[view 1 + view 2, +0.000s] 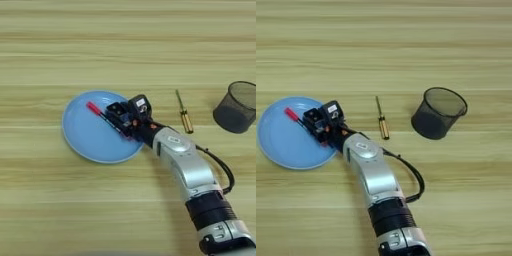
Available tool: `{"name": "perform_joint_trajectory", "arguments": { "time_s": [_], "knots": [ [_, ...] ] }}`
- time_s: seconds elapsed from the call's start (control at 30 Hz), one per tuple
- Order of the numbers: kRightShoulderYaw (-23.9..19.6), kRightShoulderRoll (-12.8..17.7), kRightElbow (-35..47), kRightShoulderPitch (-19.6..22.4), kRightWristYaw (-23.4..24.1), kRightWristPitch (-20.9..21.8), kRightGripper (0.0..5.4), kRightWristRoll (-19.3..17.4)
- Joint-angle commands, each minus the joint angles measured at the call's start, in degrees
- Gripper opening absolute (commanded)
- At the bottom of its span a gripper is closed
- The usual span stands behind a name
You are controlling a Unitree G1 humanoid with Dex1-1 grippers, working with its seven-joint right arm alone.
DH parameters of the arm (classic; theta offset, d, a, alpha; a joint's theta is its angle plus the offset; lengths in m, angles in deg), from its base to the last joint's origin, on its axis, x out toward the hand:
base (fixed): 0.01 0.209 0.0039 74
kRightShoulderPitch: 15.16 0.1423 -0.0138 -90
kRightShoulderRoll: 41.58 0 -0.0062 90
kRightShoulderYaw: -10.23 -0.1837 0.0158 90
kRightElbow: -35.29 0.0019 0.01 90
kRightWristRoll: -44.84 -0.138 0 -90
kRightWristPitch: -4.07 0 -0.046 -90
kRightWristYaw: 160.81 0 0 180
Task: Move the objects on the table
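A slim black pen with a red tip lies slantwise on the round blue plate. My right gripper hangs over the plate's right part with its two black fingers spread apart, open. The pen runs along the left finger's outer side and under the wrist; I cannot tell if they touch. The camera housing on the wrist carries a small white patch. A thin screwdriver with an amber handle lies on the table to the right of the plate, apart from the arm.
A black mesh cup stands tilted at the right, beyond the screwdriver. My silver forearm crosses from the bottom right, with a black cable looping off its right side.
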Motion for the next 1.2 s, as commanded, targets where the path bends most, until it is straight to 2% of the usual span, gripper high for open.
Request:
{"name": "perform_joint_trajectory", "arguments": {
  "time_s": [0.03,0.27,0.63,0.93,1.2],
  "knots": [
    [-0.7,0.3,2.4,3.5,0.7,1.3,2.48,-0.1],
    [-0.8,0.3,2.3,3.7,0.7,1.3,2.48,-0.1],
    [-2.7,1.3,10.0,3.5,1.9,-1.0,2.48,-0.6],
    [-7.1,1.3,15.2,1.3,9.9,2.0,2.48,1.7],
    [-11.2,0.4,12.7,0.2,17.4,4.1,2.48,2.8]
  ]
}}
